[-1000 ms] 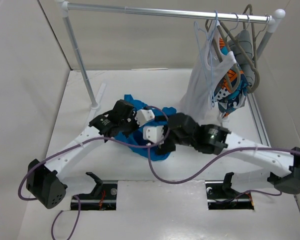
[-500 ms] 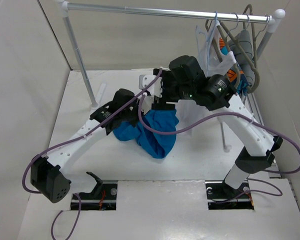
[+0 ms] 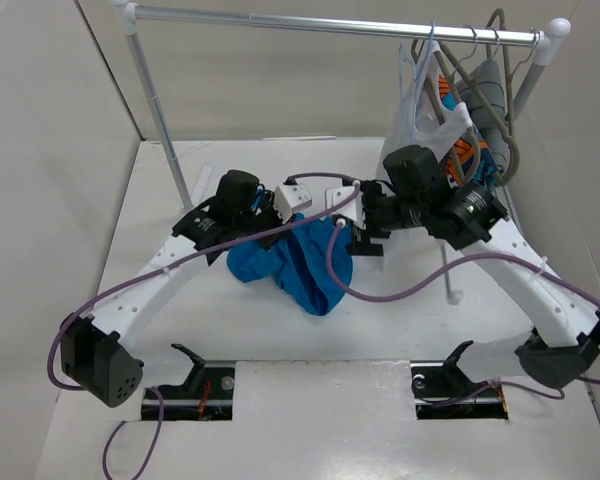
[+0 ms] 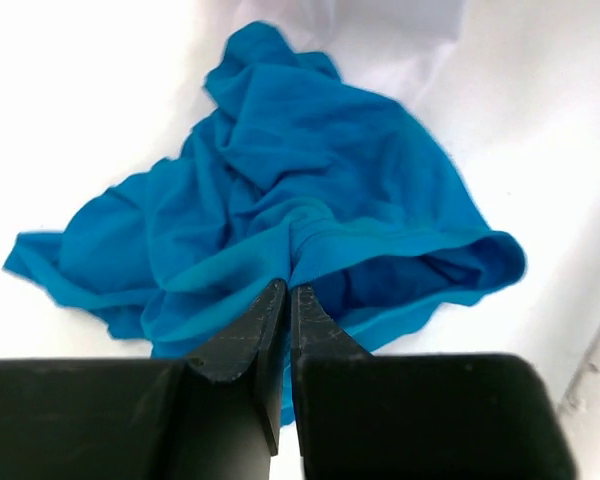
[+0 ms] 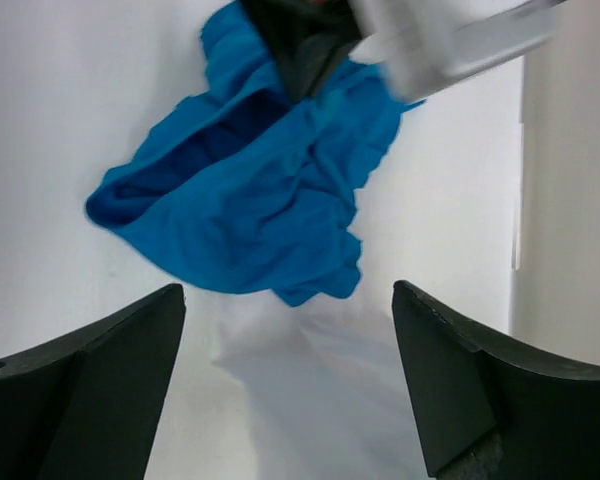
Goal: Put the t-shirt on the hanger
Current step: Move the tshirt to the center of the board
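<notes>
The bright blue t-shirt (image 3: 292, 268) lies crumpled mid-table, one edge lifted. My left gripper (image 3: 308, 218) is shut on that edge; in the left wrist view its jaws (image 4: 288, 290) pinch the cloth (image 4: 310, 170) at their tips. My right gripper (image 3: 358, 232) is open and empty just right of the shirt. In the right wrist view it (image 5: 287, 290) faces the shirt (image 5: 250, 190), apart from it, and the left gripper (image 5: 310, 40) shows behind. A thin pale wire hanger (image 3: 417, 62) hangs on the rail at the right, by the white tank top.
A clothes rail (image 3: 320, 22) spans the back on two white posts. The white tank top (image 3: 410, 150), a patterned garment (image 3: 470, 160) and grey hangers (image 3: 495, 110) hang at its right end. A thin white rod (image 3: 446, 272) lies right of the shirt. Purple cables loop over the table.
My right gripper was high half a second ago; it has moved right and lower. The shirt still lies on the table, held by my left gripper.
</notes>
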Available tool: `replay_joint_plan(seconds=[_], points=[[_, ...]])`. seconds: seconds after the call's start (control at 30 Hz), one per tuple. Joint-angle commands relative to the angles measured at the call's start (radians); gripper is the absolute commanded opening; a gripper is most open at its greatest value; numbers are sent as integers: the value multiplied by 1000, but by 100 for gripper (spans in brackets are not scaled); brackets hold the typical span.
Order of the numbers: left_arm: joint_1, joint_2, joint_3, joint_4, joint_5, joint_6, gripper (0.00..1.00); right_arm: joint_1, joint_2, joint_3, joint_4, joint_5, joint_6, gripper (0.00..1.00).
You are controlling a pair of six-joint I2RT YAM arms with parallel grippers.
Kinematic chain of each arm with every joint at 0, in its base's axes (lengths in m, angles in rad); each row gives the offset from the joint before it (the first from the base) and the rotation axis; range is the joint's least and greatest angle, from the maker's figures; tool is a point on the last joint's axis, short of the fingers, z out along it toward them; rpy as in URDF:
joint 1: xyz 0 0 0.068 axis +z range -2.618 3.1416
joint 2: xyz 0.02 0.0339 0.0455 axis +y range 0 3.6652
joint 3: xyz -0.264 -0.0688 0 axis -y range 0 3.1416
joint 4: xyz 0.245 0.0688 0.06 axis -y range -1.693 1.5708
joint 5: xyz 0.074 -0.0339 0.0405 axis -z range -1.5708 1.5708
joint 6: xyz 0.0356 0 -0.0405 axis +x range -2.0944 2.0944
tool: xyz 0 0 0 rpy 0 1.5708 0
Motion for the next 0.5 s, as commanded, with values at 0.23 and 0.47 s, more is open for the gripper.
replay_joint_plan(seconds=[0.23, 0.47], points=[[83, -14, 42, -95, 133, -84, 0, 17, -351, -258, 131, 91, 148, 93], [83, -14, 42, -95, 133, -84, 0, 113, -227, -246, 200, 196, 208, 94]])
